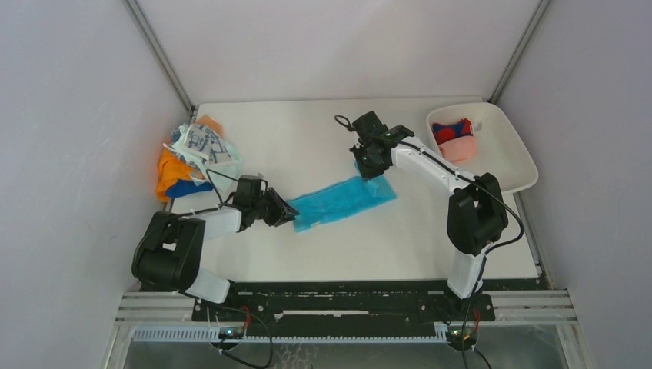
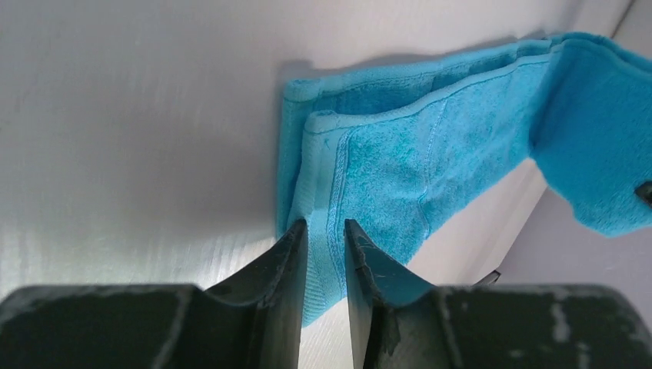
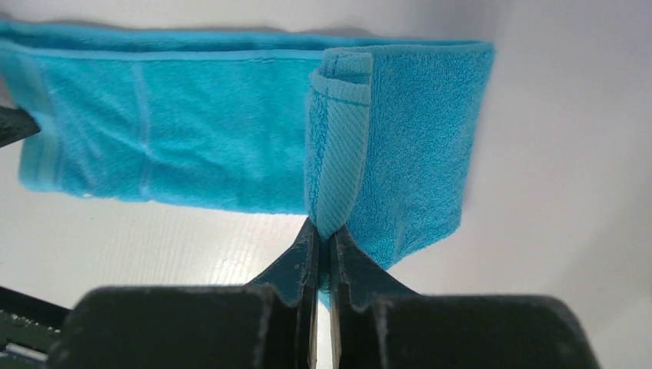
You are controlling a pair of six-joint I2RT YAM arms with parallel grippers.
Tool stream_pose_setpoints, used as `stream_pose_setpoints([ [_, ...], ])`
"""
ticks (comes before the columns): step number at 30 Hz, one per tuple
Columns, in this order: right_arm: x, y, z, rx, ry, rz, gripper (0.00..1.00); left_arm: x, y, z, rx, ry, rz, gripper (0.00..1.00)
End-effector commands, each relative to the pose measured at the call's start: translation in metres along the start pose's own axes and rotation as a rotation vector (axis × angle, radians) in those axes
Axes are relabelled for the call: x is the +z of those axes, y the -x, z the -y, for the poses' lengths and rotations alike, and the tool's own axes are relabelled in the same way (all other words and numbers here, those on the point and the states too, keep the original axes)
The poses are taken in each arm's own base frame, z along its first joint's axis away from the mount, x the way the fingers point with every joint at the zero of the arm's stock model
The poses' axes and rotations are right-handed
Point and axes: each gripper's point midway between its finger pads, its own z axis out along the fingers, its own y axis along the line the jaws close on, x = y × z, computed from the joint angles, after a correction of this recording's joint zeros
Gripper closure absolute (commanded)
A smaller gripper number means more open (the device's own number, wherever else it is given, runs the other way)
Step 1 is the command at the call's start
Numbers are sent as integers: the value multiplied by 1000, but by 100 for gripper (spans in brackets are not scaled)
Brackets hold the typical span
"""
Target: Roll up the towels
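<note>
A blue towel [image 1: 344, 201] lies stretched across a white worktop [image 1: 307, 138], the right fingers [image 3: 296, 265] pinching its folded-over end, the left fingers [image 2: 284, 261] narrowly parted at the other end.

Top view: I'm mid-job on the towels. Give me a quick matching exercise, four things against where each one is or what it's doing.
Things:
1. blue towel
2. towel pile
3. white tray
4. right gripper

Places or states:
A. far right, holding two rolled towels
B. far left, a loose heap of mixed colours
C. centre, laid out as a long strip
D. pinching the strip's folded-over end

Pairs: 1-C, 2-B, 3-A, 4-D
</note>
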Motion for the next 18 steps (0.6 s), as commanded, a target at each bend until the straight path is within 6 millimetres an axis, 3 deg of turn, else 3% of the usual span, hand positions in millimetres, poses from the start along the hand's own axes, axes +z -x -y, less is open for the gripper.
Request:
stream_pose_setpoints([
  [1, -20, 12, -30, -2, 91, 78, 100, 9, -5, -25, -16, 67, 10, 72],
  [7, -19, 8, -65, -10, 169, 66, 100, 8, -10, -32, -12, 84, 3, 74],
  [18, -5, 5, -113, 37, 218, 6, 100, 3, -16, -20, -2, 59, 12, 75],
])
